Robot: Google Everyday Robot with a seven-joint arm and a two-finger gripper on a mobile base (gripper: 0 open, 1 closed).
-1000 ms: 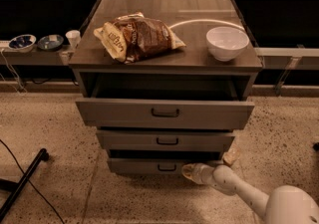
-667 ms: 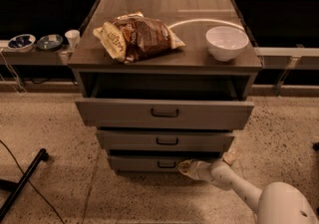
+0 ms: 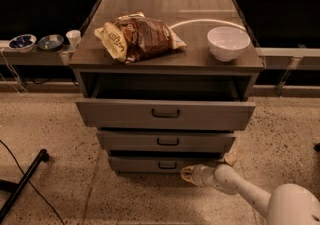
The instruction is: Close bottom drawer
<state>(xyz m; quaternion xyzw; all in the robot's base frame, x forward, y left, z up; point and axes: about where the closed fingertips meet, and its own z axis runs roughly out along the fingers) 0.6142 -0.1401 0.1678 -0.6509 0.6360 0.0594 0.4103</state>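
The bottom drawer (image 3: 150, 164) is the lowest of three grey-brown drawers in the cabinet, with a small black bar handle (image 3: 167, 166). Its front stands out a little from the cabinet, further than the middle drawer (image 3: 165, 141) but less far than the top drawer (image 3: 165, 114), which is pulled out the most. My gripper (image 3: 187, 174) comes in low from the lower right on a white arm (image 3: 240, 189). Its tip is at the right part of the bottom drawer's front, just right of the handle, close to the floor.
On the cabinet top lie a brown snack bag (image 3: 139, 36) and a white bowl (image 3: 228, 43). Small bowls (image 3: 22, 42) and a cup (image 3: 73, 38) sit on a low shelf at left. A black stand leg (image 3: 25, 179) crosses the speckled floor at lower left.
The gripper has stayed at about the same spot on the bottom drawer's front, just right of the handle. The bottom drawer's front sits slightly further in than a second ago.
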